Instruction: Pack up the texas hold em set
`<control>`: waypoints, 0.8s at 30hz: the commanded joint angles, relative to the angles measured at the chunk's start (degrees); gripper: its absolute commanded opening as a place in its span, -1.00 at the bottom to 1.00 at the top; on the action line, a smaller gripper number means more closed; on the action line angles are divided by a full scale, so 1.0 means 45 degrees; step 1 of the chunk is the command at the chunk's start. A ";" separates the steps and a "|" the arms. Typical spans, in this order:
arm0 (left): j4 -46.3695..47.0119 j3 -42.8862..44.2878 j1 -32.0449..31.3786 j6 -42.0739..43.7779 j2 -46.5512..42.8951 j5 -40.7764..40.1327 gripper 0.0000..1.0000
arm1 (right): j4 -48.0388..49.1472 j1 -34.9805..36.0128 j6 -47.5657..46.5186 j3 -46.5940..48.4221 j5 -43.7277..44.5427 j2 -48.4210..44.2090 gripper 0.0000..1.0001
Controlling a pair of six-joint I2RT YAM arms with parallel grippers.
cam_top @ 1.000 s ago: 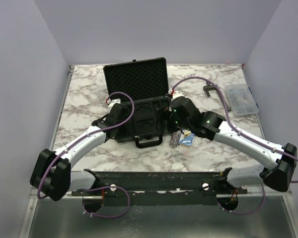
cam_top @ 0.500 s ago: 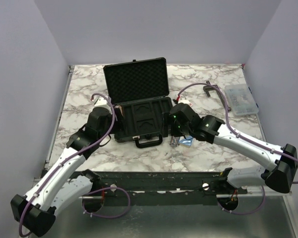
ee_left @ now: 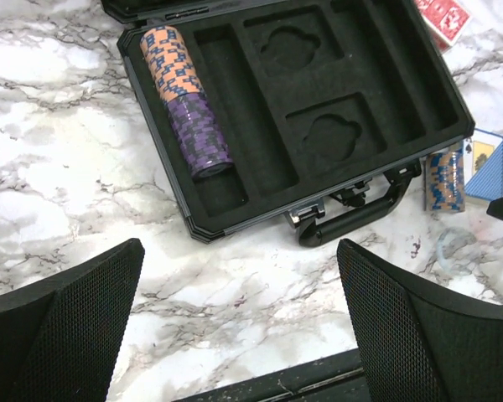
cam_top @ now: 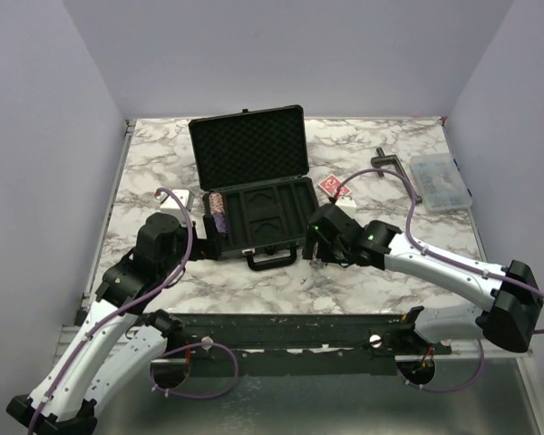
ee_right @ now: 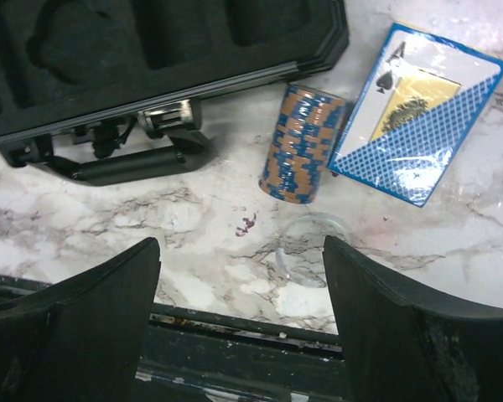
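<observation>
The black case (cam_top: 250, 149) sits open mid-table, lid up, and one long roll of orange and purple chips (ee_left: 187, 100) is bedded down in the tray's leftmost slot. The slot beside it (ee_left: 243, 109) is bare, and so are the two shaped pockets further right.

Off the case's handle (ee_right: 121, 167), at its right end, lies the small chip stack (ee_right: 302, 144), orange and blue, tipped on its side on the marble. The blue deck (ee_right: 419, 113) is tight against it, possibly touching. The red deck (cam_top: 335, 187) lies past the case's far right corner, well apart from all this.

The right gripper (ee_right: 241, 247) hovers over that loose stack, fingers spread wide, nothing in them. The left gripper (ee_left: 239, 251) hangs off the case's near left corner, also spread wide and empty.

So the stack looks like the next pickup, and it's a fiddly one. As the jaws stand they would close on the round sides, and wrapped chips squeezed that way should hold together. A wrist turn, so the pads press the two end faces, isn't needed to keep the stack together. It also sits off-centre toward the deck side, so centre over it first. One pad must stay off the blue deck. Then lay the stack in the bare slot, lined up with the groove.
</observation>
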 commanded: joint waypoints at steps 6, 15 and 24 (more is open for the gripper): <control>-0.0276 -0.0218 0.0031 0.0494 0.0141 0.0166 0.92 | -0.0106 0.0039 0.2454 -0.0320 0.2172 0.1082 0.49; -0.0283 -0.0277 0.0031 0.0546 0.0130 0.0194 0.90 | 0.0309 0.0042 0.2471 0.0229 0.2662 0.2924 0.22; -0.0278 -0.0316 0.0031 0.0554 0.0133 0.0212 0.90 | 0.0736 0.0019 0.2029 0.0243 0.2994 0.3706 0.10</control>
